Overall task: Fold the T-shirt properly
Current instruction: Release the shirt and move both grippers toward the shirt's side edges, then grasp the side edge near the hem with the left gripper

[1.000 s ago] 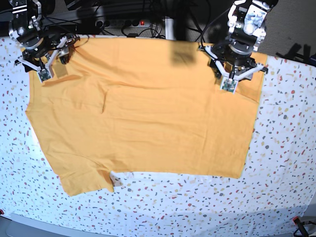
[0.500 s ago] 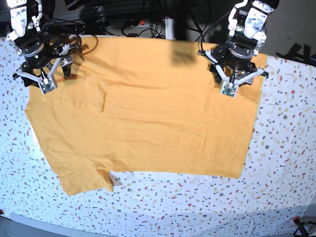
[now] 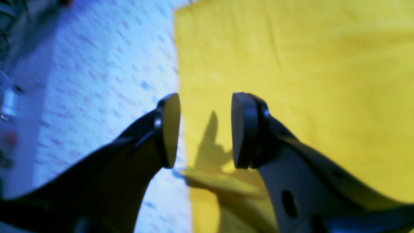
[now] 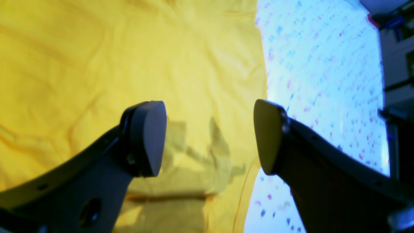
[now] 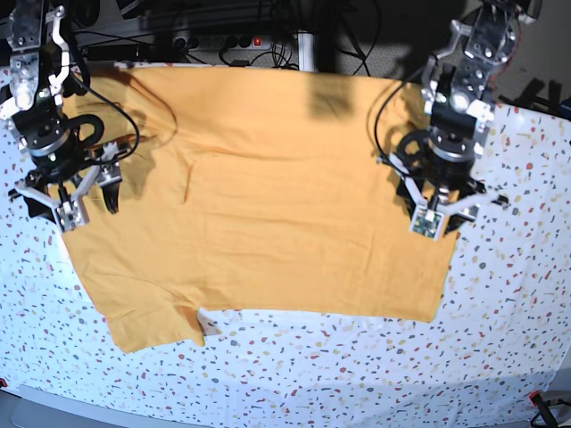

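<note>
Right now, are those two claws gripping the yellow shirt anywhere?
No. The left gripper and right gripper are both open above the T-shirt, holding nothing.

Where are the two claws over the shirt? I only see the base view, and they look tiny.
Observer: The left claw hangs open astride the T-shirt side edge, one finger over cloth, one over the speckled table.
Operator: And the other one?
Observer: The right claw is open too, above the opposite edge, with its shadow on the fabric.
Operator: Is either pinching cloth?
Observer: No, the wrist views show nothing between the fingers.
</note>
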Available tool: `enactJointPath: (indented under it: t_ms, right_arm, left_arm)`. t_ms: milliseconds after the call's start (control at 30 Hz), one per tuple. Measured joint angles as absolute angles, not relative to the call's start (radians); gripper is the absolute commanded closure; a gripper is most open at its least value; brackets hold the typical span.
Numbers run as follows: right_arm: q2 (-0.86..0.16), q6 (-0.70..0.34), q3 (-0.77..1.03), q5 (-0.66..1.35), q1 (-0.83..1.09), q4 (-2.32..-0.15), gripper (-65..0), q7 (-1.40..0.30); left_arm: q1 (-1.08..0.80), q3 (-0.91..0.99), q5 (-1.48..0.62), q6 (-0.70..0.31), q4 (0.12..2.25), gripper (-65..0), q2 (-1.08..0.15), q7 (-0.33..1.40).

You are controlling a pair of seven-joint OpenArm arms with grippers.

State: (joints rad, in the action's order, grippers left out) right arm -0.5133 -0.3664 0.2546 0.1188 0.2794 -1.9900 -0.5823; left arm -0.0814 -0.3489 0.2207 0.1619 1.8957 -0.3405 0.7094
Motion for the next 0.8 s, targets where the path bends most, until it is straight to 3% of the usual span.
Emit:
enactJointPath:
  t_ms: [267,800]
  right_arm:
    - [-0.513,-0.367,0.255,0.286,0.169,-1.990,-41.8,-0.587]
    - [-0.513,-0.367,0.255,0.290,0.152,-1.990,-41.8,-0.645]
  left_arm:
    - [0.089,-0.350,0.220,0.162,1.896,-24.9,-0.355,0.706]
    - [0.281,-0.353,0.084,0.162,1.884,-24.9,-0.355,0.655]
